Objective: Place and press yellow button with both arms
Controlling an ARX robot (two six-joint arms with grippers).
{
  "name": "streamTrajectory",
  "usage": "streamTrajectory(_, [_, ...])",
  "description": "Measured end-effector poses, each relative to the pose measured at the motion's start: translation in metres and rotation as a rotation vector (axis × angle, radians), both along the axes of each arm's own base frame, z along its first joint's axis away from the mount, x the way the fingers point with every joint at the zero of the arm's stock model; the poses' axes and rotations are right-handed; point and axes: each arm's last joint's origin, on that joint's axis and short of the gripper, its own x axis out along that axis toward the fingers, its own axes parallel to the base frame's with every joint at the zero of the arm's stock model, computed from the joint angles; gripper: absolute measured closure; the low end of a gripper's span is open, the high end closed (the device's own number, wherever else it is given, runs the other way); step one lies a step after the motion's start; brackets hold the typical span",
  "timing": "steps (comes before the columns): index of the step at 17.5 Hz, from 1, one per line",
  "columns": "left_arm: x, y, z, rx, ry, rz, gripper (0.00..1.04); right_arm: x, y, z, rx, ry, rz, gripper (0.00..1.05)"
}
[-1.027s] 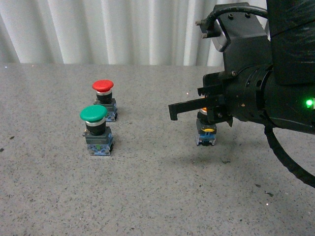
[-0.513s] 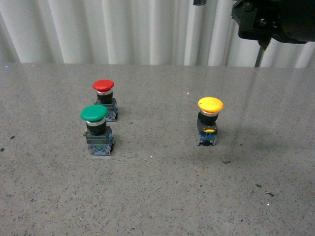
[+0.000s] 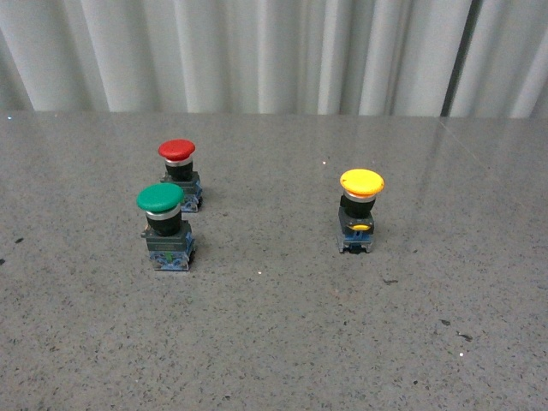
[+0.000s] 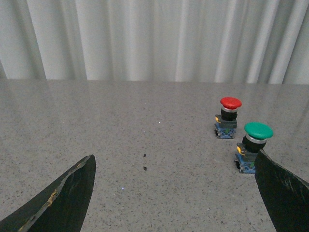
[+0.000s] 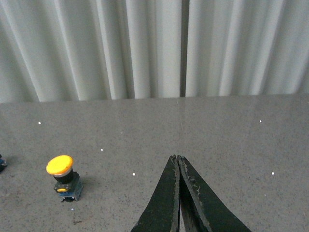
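The yellow button (image 3: 360,210) stands upright on the grey table, right of the middle in the front view, with a yellow cap, black body and bluish base. It also shows in the right wrist view (image 5: 63,177). No arm shows in the front view. My right gripper (image 5: 177,159) is shut and empty, above the table and well apart from the yellow button. My left gripper (image 4: 176,166) is open and empty, with its fingers (image 4: 67,193) spread wide over bare table.
A red-capped button (image 3: 179,174) and a green-capped button (image 3: 163,225) stand at the left of the grey table (image 3: 274,342); both show in the left wrist view, the green-capped button (image 4: 252,146) close to one finger. White curtains hang behind.
The black right arm, which was over the yellow button a second ago, has lifted up and right and left the front view. The yellow button stands free.
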Motion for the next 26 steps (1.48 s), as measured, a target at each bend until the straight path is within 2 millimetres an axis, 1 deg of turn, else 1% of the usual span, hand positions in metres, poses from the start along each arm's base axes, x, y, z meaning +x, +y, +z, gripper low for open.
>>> streamTrajectory(1, [0.000,0.000,0.000,0.000,0.000,0.000,0.07,-0.005,-0.005,-0.002,0.000,-0.037,0.012,1.03])
streamTrajectory(3, [0.000,0.000,0.000,0.000,0.000,0.001,0.07,-0.009,-0.009,-0.017,-0.010,-0.015,0.018,1.03])
streamTrajectory(6, [0.000,0.000,0.000,0.000,0.000,0.001,0.07,-0.010,-0.011,-0.022,-0.013,-0.007,0.015,1.03])
streamTrajectory(8, [0.000,0.000,0.000,0.000,0.000,0.000,0.07,-0.014,-0.015,-0.030,-0.014,-0.012,0.011,1.03])
streamTrajectory(9, [0.000,0.000,0.000,0.000,0.000,0.001,0.07,-0.016,-0.019,-0.032,-0.016,-0.020,0.031,1.03])
streamTrajectory(10, [0.000,0.000,0.000,0.000,0.000,0.000,0.07,-0.017,-0.025,-0.034,-0.019,-0.022,0.012,1.03])
streamTrajectory(11, [0.000,0.000,0.000,0.000,0.000,0.002,0.07,-0.019,-0.027,-0.039,-0.019,-0.016,-0.005,1.03])
streamTrajectory(13, [0.000,0.000,0.000,0.000,0.000,0.001,0.07,-0.021,-0.026,-0.045,-0.019,-0.012,0.017,1.03])
streamTrajectory(20, [0.000,0.000,0.000,0.000,0.000,0.001,0.07,-0.028,-0.026,-0.056,-0.019,-0.028,0.017,1.03])
streamTrajectory(21, [0.000,0.000,0.000,0.000,0.000,0.000,0.07,-0.034,-0.026,-0.065,-0.018,0.015,0.020,1.03])
streamTrajectory(22, [0.000,0.000,0.000,0.000,0.000,0.002,0.07,-0.039,-0.026,-0.063,-0.020,-0.018,0.017,1.03])
streamTrajectory(23, [0.000,0.000,0.000,0.000,0.000,0.000,0.07,-0.040,-0.026,-0.060,-0.020,-0.039,0.016,1.03])
streamTrajectory(24, [0.000,0.000,0.000,0.000,0.000,0.000,0.07,-0.039,-0.026,-0.063,-0.020,-0.013,0.017,1.03])
streamTrajectory(26, [0.000,0.000,0.000,0.000,0.000,0.000,0.07,-0.039,-0.026,-0.063,-0.020,-0.022,0.017,1.03])
